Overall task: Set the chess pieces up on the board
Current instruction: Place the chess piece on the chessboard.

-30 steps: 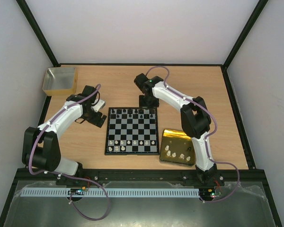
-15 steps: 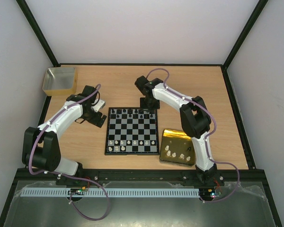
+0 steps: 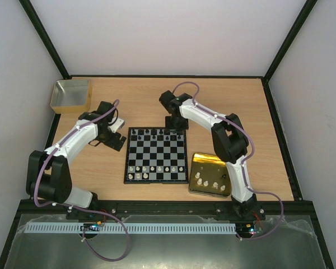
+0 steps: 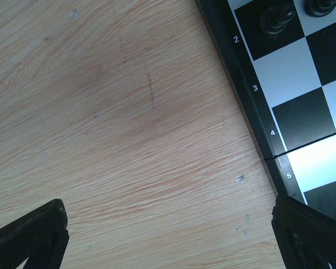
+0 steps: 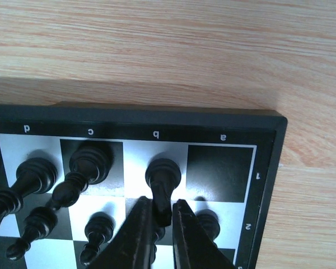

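The board (image 3: 157, 158) lies mid-table, with black chess pieces (image 3: 157, 133) along its far rows and white ones (image 3: 157, 168) along its near rows. My right gripper (image 3: 175, 128) is at the board's far right corner. In the right wrist view it (image 5: 163, 216) is shut on the top of a black piece (image 5: 163, 172) whose base stands on the white b square. The black a corner square (image 5: 221, 165) beside it is bare. My left gripper (image 3: 115, 138) is open and empty over bare wood (image 4: 168, 224), just left of the board's edge (image 4: 252, 106).
A gold tray (image 3: 208, 162) with several white pieces stands right of the board. A yellowish square box (image 3: 71, 94) sits at the far left corner. Black frame rails edge the table.
My right arm has come down a little at the board's far right corner. The left arm has not moved.
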Controlling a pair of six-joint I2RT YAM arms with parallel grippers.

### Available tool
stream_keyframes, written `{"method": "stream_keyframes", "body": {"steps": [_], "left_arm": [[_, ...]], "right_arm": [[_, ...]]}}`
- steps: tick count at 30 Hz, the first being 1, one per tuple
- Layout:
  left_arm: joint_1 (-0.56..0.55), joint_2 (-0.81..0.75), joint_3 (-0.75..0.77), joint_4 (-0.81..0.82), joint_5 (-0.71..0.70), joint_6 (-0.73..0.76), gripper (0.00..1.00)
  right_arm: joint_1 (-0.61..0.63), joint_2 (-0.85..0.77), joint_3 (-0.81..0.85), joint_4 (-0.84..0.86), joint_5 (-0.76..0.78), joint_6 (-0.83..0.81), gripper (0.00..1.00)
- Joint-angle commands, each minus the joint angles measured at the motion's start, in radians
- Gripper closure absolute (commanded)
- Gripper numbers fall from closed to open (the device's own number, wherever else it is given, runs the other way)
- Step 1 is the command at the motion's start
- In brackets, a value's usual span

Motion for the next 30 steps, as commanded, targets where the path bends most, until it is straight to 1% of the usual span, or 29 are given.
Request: {"method": "stream_keyframes", "body": {"steps": [1,4,10,16,22,24,26,30], "left_arm": [[0.002,0.004,-0.01,-0.006,-0.003,-0.006,0.01],[0.003,0.004,-0.01,-0.006,-0.003,-0.007,0.01],[0.002,0.002,-0.009,-0.006,-0.003,-0.007,0.01],[0.004,0.003,-0.01,-0.006,-0.003,-0.005,0.01],[0.005,0.002,-0.009,-0.006,-0.002,-0.007,0.01],[0.005,0.002,-0.009,-0.006,-0.002,-0.007,0.01],[0.007,0.002,-0.008,-0.006,-0.002,-0.007,0.01],[0.01,0.003,-0.008,-0.007,0.001,-0.005,0.01]], "right_arm": [[0.002,0.024,0.014,0.001,0.009,-0.014,0.87],[0.001,0.023,0.022,-0.003,0.014,-0.011,0.82],[0.0,0.03,0.078,-0.027,0.019,-0.005,0.79],[-0.015,0.02,0.145,-0.067,0.054,-0.003,0.73],[-0.041,-0.035,0.143,-0.098,0.106,-0.008,0.71],[-0.045,-0.081,0.107,-0.103,0.129,-0.009,0.72],[-0.048,-0.152,0.033,-0.096,0.148,-0.003,0.72],[-0.052,-0.376,-0.224,-0.055,0.141,0.06,0.72]]}}
